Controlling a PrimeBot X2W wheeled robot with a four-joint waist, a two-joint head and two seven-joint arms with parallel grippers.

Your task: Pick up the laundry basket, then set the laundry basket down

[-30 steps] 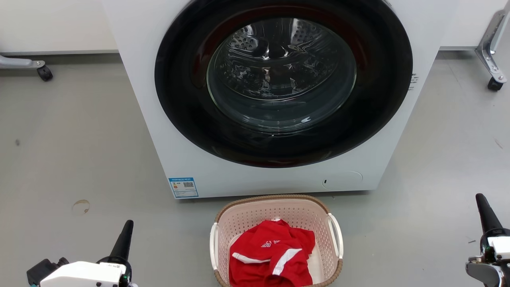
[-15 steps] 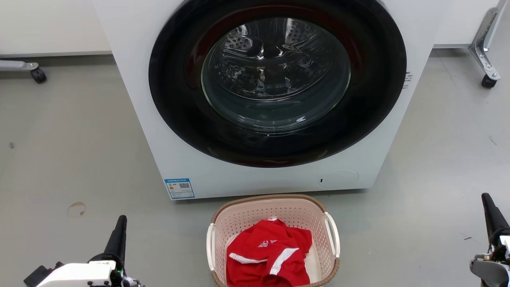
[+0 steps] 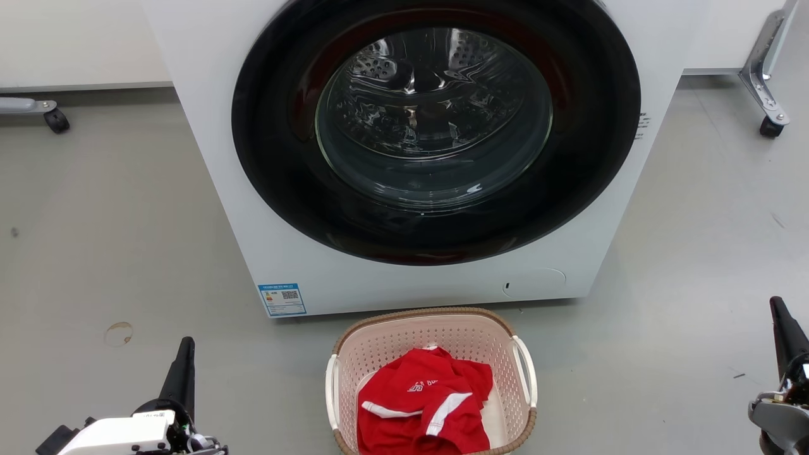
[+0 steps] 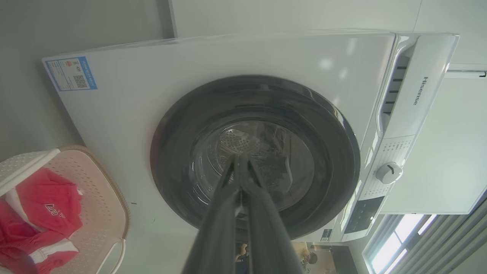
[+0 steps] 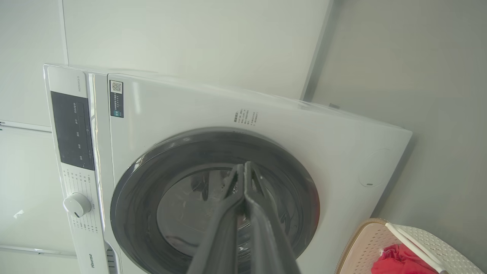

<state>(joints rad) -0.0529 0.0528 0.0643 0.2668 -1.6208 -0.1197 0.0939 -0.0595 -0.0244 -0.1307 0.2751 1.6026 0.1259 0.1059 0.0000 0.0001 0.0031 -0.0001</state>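
Left gripper [image 3: 185, 346]: in the left wrist view the fingers are seen pressed together tip to tip, with nothing held between them. Right gripper [image 3: 777, 306]: same in the right wrist view, fingers closed on each other, nothing gripped. Both are held above the grey floor [image 3: 114, 221], with fingers pointed toward the washer [image 3: 392, 287].

The laundry basket [image 3: 404, 341] is set on the floor between the two grippers, to the right of the left gripper and to the left of the right one. It is well apart from both and touched by neither. In the head view it is seen nearer the left gripper. One white handle [image 3: 330, 392] is turned toward the left gripper, the other toward the right. A red garment [image 3: 423, 404] with white stripes is piled inside.

The basket's far rim is just beside the washer's base; contact cannot be told. The round glass door [image 3: 436, 126] is seen straight ahead of both pairs of fingertips in the wrist views. A blue label [image 3: 282, 299] is stuck on the washer's lower corner, ahead of the left gripper.
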